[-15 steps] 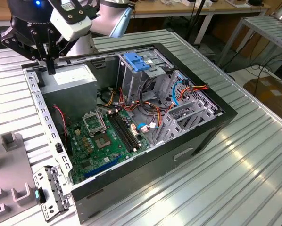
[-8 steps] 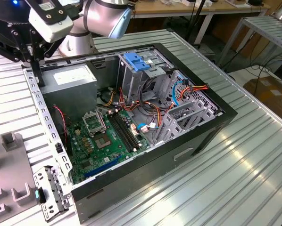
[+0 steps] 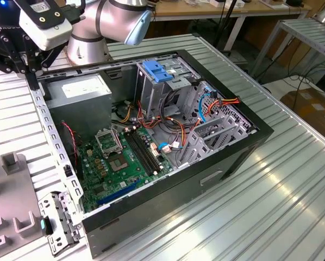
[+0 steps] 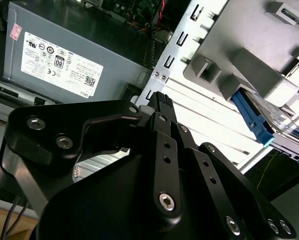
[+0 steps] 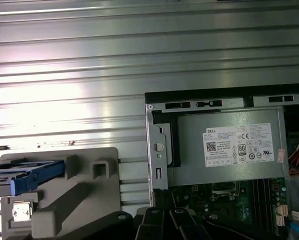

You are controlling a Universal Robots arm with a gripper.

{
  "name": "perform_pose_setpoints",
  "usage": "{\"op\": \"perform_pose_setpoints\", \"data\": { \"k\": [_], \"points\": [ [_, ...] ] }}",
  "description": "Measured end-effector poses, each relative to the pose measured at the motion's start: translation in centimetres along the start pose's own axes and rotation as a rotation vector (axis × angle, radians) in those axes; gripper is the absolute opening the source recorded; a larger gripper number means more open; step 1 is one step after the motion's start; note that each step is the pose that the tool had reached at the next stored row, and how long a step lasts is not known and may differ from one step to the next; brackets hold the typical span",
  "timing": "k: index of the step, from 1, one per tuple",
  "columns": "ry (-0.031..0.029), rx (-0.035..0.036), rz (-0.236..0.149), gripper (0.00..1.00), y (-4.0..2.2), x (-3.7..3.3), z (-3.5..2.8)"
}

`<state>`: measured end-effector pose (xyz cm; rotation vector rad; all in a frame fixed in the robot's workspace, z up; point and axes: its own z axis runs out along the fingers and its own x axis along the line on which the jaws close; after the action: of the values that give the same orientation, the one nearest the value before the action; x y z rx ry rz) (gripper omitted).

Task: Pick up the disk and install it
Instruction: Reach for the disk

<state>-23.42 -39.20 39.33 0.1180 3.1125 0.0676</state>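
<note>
Sitting in the grey holder [image 5: 84, 200], the disk [image 5: 34, 177] shows one blue-railed end in both wrist views. It's on the table [image 5: 139, 50] just outside the case [image 5: 214, 95] wall, off the corner where the PSU [image 5: 229, 150] sits. Not picked yet.

Gripper [image 4: 161, 101] hangs over that case wall, apart from the disk, with nothing in it that I can see. It's shut.

Risks as I read them:
- Holder blocks crowd the disk, so an off-centre approach likely clips a block. It could also grab a plastic rail, which would flex and let the disk slip.
- A tilted lift could jam it in the holder.
- On the way in, the raised case wall and the cables [image 3: 176, 128] by the cage [image 3: 157, 73] look like snag points.
- Skewed rails would bind in the cage.
</note>
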Motion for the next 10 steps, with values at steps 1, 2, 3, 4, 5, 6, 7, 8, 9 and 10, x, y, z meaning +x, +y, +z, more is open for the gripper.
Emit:
{"op": "perform_pose_setpoints", "data": {
  "k": [1, 2, 3, 4, 5, 6, 7, 8, 9, 10],
  "points": [
    [0.0000, 0.0000, 0.000, 0.11, 0.00, 0.00, 0.00],
    [0.0000, 0.0001, 0.000, 0.11, 0.00, 0.02, 0.00],
    [-0.0001, 0.0000, 0.000, 0.11, -0.01, 0.10, 0.00],
    [-0.0001, 0.0000, 0.000, 0.11, -0.02, 0.24, -0.01],
    [0.0000, 0.0000, 0.000, 0.11, -0.03, 0.34, -0.01],
    [0.0000, 0.0000, 0.000, 0.11, -0.03, 0.45, -0.01],
    [0.0000, 0.0000, 0.000, 0.11, -0.05, 0.59, -0.02],
    [0.0000, 0.0000, 0.000, 0.11, -0.06, 0.74, -0.02],
    [0.0000, 0.0000, 0.000, 0.11, -0.06, 0.86, -0.03],
    [0.0000, 0.0001, 0.000, 0.11, -0.08, 0.99, -0.03]
  ]
}}
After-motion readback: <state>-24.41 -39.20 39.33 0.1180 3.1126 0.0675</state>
